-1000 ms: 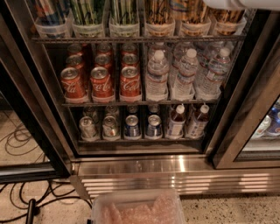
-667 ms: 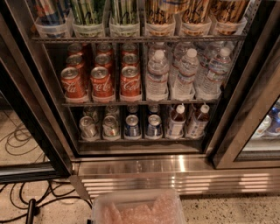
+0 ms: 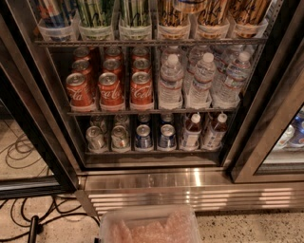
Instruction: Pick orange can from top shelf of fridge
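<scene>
The fridge (image 3: 190,182) fills the camera view, with its ribbed steel base below the racks. The top shelf (image 3: 142,42) is a thin wire rack at the upper edge, carrying clear trays of tall cans. The orange cans (image 3: 170,14) stand in the right three trays, and only their lower parts show. A rounded orange-grey shape (image 3: 190,5) sits at the top edge between two of these trays; I cannot tell what it is. My gripper is out of view, beyond the top edge of the frame.
Green-and-white striped cans (image 3: 97,12) stand left of the orange ones. Red cola cans (image 3: 110,90) and water bottles (image 3: 202,80) fill the middle rack, with small cans (image 3: 142,135) below. A clear plastic bin (image 3: 149,225) sits in front. Cables (image 3: 19,152) lie on the floor at left.
The white arm part seen at the top right a second ago has left the view. The cans and racks have not moved.
</scene>
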`<act>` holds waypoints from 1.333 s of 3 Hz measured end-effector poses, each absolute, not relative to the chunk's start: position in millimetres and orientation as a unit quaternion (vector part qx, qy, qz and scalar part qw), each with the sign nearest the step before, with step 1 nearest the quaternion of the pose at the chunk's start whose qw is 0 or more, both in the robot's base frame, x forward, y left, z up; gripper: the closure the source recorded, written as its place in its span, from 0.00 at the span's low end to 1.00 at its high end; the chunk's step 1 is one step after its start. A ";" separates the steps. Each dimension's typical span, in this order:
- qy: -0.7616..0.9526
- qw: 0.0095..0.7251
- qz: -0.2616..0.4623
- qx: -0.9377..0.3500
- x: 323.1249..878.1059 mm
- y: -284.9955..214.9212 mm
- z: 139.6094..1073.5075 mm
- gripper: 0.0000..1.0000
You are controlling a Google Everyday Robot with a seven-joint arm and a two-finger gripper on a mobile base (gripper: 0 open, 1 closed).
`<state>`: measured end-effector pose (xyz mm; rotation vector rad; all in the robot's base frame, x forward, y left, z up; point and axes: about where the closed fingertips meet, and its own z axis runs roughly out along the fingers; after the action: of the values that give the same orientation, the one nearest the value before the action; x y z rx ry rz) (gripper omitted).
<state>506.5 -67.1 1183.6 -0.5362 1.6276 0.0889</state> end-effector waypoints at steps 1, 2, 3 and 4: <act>0.718 0.654 0.039 -0.236 506.5 -67.1 1183.6 1.00; 0.718 0.654 0.039 -0.236 506.5 -67.1 1183.6 1.00; 0.718 0.654 0.039 -0.236 506.5 -67.1 1183.6 1.00; 0.718 0.654 0.039 -0.236 506.5 -67.1 1183.6 1.00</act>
<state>506.5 -67.1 1183.6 -0.5362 1.6276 0.0889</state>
